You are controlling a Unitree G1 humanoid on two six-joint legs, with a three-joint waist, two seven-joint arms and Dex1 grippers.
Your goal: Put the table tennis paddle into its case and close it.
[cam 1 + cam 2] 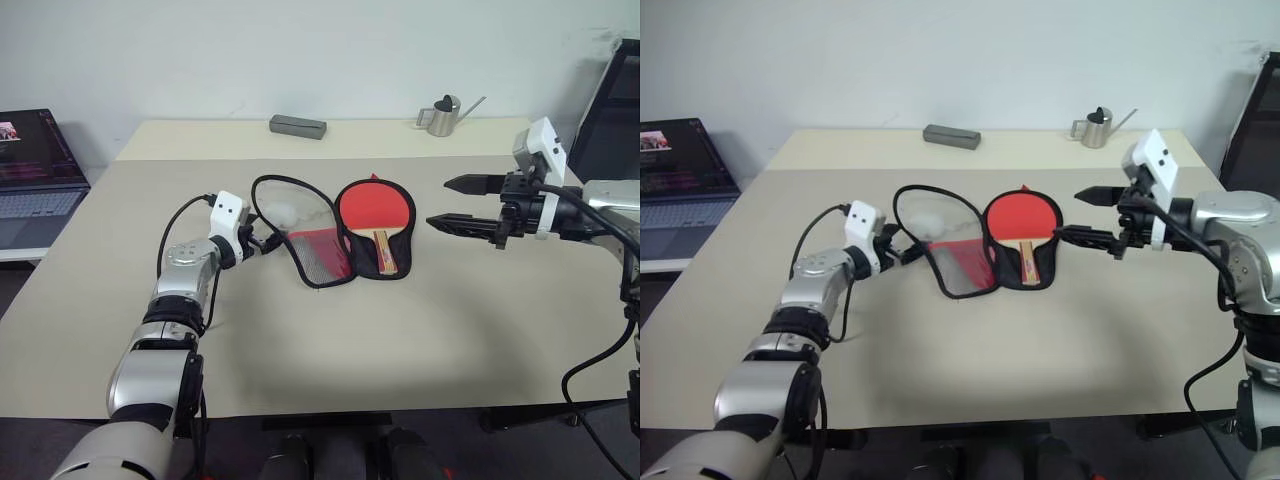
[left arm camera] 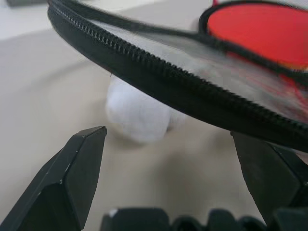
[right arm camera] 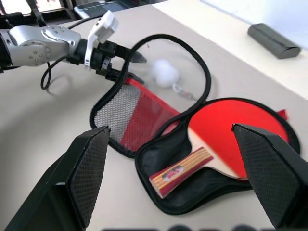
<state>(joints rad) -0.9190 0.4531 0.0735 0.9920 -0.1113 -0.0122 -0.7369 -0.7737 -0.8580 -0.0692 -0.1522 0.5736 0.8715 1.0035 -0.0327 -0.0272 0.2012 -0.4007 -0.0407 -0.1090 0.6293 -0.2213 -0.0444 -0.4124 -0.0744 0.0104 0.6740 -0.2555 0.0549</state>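
Case [image 1: 330, 235] lies unzipped and spread flat near the middle of the beige table [image 1: 400, 340]. Two halves: the black-lined half at 3 o'clock, the lid half at 9 o'clock, joined along a hinge seam.

Table tennis paddle [image 1: 375, 215] rests inside the black-lined half, red face up, round blade toward 12 o'clock, striped wooden handle toward 6 o'clock. It sits wholly within the zipper border.

Lid half: red fabric with black mesh pocket at its lower end, a clear upper panel ringed by black zipper. A small white ball [image 3: 165, 73] shows through that panel (whether it sits under the panel or in it, cannot tell).

Left gripper [image 1: 268, 240] at 9 o'clock of the case, level with the tabletop, fingers spread wide and holding nothing. In the left wrist view the zipper edge [image 2: 159, 79] of the lid runs across just above the two black fingertips [image 2: 89, 149], with the white ball beyond it.

Right gripper [image 1: 455, 205] at 3 o'clock of the paddle, raised above the table, fingers wide apart, empty, pointing toward the case.

Far edge of table: grey oblong box [image 1: 297, 126] at 12 o'clock, small metal watering can [image 1: 443, 114] at 1 o'clock. Open laptop [image 1: 35, 165] off the table at 10 o'clock.
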